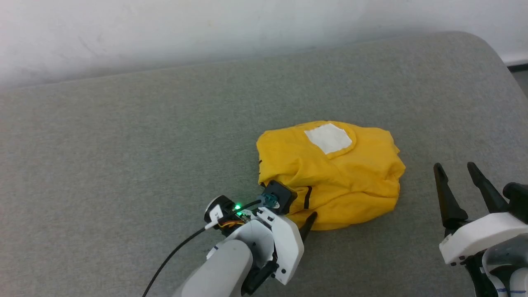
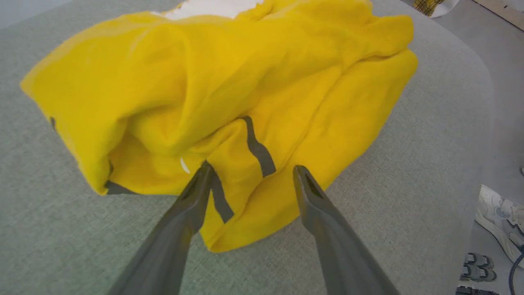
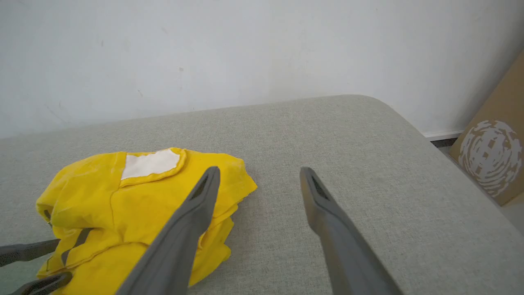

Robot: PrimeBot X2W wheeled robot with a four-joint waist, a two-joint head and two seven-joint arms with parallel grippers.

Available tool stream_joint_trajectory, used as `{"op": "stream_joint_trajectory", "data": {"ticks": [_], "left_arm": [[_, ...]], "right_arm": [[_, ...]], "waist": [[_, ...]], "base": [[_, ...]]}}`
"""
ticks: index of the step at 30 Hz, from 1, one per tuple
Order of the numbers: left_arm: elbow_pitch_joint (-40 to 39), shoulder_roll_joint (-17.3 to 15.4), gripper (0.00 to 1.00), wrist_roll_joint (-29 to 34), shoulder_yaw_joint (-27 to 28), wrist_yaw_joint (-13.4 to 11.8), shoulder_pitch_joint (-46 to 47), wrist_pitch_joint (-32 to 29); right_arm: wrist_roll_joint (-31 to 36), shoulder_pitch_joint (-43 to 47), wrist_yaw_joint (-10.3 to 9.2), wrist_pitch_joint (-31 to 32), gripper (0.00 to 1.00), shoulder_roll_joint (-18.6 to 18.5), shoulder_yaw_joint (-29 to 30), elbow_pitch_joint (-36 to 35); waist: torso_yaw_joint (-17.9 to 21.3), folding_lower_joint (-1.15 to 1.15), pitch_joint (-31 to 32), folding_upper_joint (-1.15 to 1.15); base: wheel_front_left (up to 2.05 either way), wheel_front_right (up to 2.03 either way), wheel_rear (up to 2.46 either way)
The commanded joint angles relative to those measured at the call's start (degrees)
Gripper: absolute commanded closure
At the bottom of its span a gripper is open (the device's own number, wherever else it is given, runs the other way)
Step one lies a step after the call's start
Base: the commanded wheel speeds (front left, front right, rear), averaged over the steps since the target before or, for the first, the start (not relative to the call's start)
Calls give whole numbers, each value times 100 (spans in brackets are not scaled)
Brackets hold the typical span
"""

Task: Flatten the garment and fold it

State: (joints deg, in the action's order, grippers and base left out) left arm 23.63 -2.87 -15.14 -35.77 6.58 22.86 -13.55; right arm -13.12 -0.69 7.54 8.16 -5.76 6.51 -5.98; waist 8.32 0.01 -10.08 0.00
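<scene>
Garment (image 1: pixel 338 177) lies as a crumpled yellow heap on the grey padded surface (image 1: pixel 123 165). The left gripper (image 2: pixel 252 166) is at the garment's near-left edge. Its two dark fingers are spread apart, and a raised fold of yellow cloth with a black stripe (image 2: pixel 258 147) lies between them. The tip of one finger (image 2: pixel 196 192) touches this fold. The other finger is just beside the cloth, and the jaws are not pressed together on it.

The right gripper (image 1: pixel 454 166) is to the right of the garment and apart from it. It stands over bare grey surface with its fingers also spread and nothing between them.

The garment's white patch (image 1: pixel 328 138) lies face up on the side of the heap that is toward the wall (image 1: pixel 206 29). The neck end therefore points away from the robot. The striped edges are on the opposite side, toward the left gripper. The heap is bunched, so the true long axis of the shirt cannot be told. As it lies, it is a little broader from left to right than from near to far.

Beyond the garment's right side, off the surface, a pale shoe (image 2: pixel 499 221) is on the floor.
</scene>
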Motion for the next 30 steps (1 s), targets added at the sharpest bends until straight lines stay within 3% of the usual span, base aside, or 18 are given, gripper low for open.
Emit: {"op": "stream_joint_trajectory", "data": {"ticks": [1,2,3,4,11,15,23,30], "left_arm": [[172,-1,0,-48,-80,14,151,-32],[275,-1,10,-69,-124,11,203,-39],[373,-1,59,-107,-162,10,243,-28],[459,-1,100,-160,-198,7,279,-12],[601,-1,100,-545,-335,-17,392,316],[352,-1,100,-834,-49,-168,274,782],[-773,-504,100,-1294,969,-829,-454,1462],[-1027,-1083,100,-1625,1830,-1575,-1431,1381]], "right_arm": [[26,-28,-5,-62,0,40,51,67],[38,-25,-5,-72,0,52,59,103],[50,-18,-5,-85,0,62,62,135],[51,-12,-5,-94,0,74,66,164],[92,18,-5,-91,0,105,42,213],[116,83,-5,-71,0,90,97,171],[115,234,-5,1,0,121,116,104],[145,299,-5,83,0,147,30,127]], "waist": [[168,-1,-162,0],[167,-1,-150,0],[156,-1,-127,0],[139,-1,-112,0],[-123,-1,86,0],[-411,-1,260,0],[-991,-1,467,0],[-1295,-1,525,0]], "base": [[0,0,0],[0,0,0],[0,0,0],[0,0,0],[0,0,0],[0,0,0],[0,0,0],[0,0,0]]}}
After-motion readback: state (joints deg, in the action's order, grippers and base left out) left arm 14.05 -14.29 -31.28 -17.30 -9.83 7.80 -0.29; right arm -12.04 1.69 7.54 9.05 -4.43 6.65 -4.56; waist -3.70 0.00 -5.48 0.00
